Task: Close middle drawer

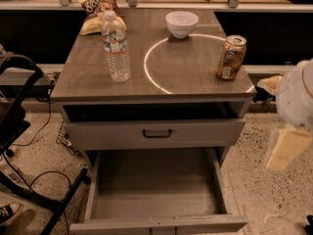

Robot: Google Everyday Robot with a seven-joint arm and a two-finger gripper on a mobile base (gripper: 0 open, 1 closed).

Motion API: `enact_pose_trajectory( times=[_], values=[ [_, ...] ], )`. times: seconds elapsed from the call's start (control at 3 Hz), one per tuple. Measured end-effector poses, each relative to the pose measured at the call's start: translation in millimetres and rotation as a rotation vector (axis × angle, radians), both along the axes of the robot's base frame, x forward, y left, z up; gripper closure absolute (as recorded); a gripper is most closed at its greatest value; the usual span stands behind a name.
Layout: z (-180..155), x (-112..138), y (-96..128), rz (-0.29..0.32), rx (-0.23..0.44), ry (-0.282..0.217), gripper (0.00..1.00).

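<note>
The middle drawer [156, 192] is a wide, deep grey box pulled far out toward me at the bottom of the view. It is empty, and its low flat front [195, 224] lies along the lower edge. Above it, the taller-fronted grey drawer [112, 133] with a black handle [157, 133] stands slightly out from the cabinet. My gripper [286, 151] hangs at the right edge on the white arm [296, 99]. It is to the right of the cabinet, about level with the drawer above the open one, and touches nothing.
The cabinet top [186, 72] holds a water bottle [116, 45], a white bowl [181, 23], a drink can [231, 58] and a snack bag [98, 9]. A black chair frame [19, 146] and cables stand at the left. Speckled floor [254, 180] lies to the right.
</note>
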State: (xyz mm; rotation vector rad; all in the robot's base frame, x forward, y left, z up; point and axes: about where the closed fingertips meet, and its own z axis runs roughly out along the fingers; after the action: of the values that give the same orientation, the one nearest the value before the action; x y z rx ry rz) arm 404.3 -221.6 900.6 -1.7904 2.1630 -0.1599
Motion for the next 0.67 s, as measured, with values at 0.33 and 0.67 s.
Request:
enact_pose_trajectory(
  times=[0.33, 0.67],
  values=[
    [-33.5, -27.0, -4.2, 0.034, -0.059, -0.066, 0.00],
    [-87.2, -44.9, -7.1, 0.018, -0.126, -0.090, 0.00]
  ],
)
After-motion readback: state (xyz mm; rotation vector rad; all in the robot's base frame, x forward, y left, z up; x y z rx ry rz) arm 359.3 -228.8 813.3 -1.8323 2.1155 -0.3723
